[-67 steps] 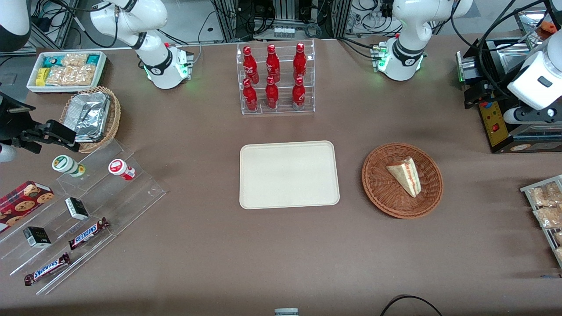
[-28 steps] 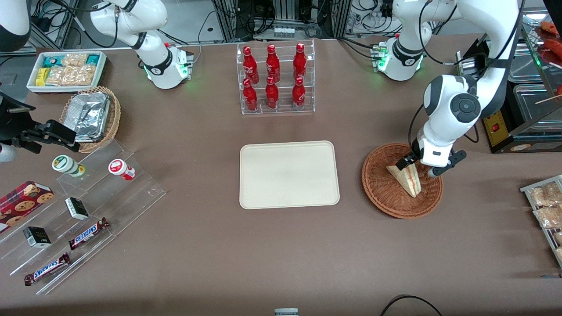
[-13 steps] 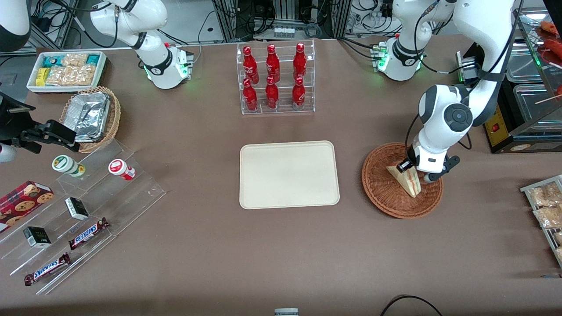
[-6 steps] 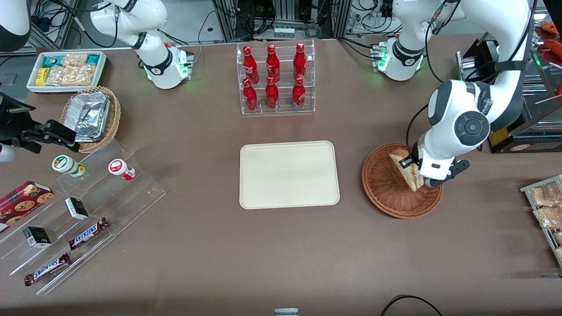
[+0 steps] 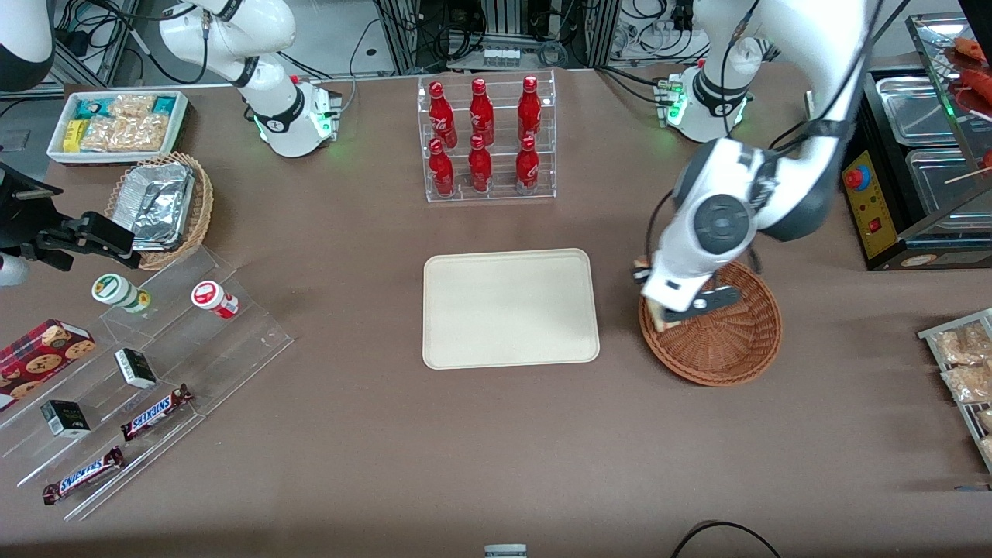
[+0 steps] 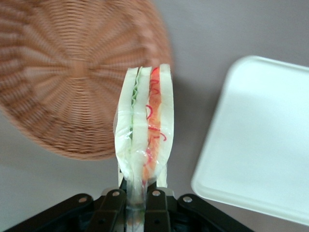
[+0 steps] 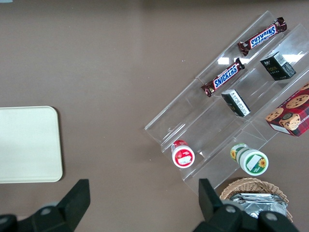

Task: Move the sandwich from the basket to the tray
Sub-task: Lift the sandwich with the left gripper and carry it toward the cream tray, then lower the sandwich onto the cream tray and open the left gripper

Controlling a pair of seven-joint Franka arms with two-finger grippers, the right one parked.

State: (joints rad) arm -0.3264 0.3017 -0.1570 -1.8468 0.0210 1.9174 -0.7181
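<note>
My left gripper (image 6: 136, 195) is shut on the plastic-wrapped sandwich (image 6: 144, 125), a white wedge with green and red filling along its cut edge. In the front view the gripper (image 5: 657, 298) hangs above the basket's rim nearest the tray, and only a corner of the sandwich (image 5: 658, 321) shows below the wrist. The reddish-brown wicker basket (image 5: 728, 345) lies beneath with nothing in it; its weave (image 6: 63, 72) shows in the wrist view. The cream tray (image 5: 510, 307) lies bare beside the basket, and its rounded corner (image 6: 260, 140) shows close to the held sandwich.
A clear rack of red bottles (image 5: 487, 139) stands farther from the front camera than the tray. A stepped acrylic display (image 5: 139, 372) with candy bars and cups sits toward the parked arm's end. A steel food warmer (image 5: 922, 155) and a snack rack (image 5: 965, 372) sit at the working arm's end.
The gripper closed on the sandwich, lifted it out of the basket and carried it toward the tray. The basket now lies bare.
</note>
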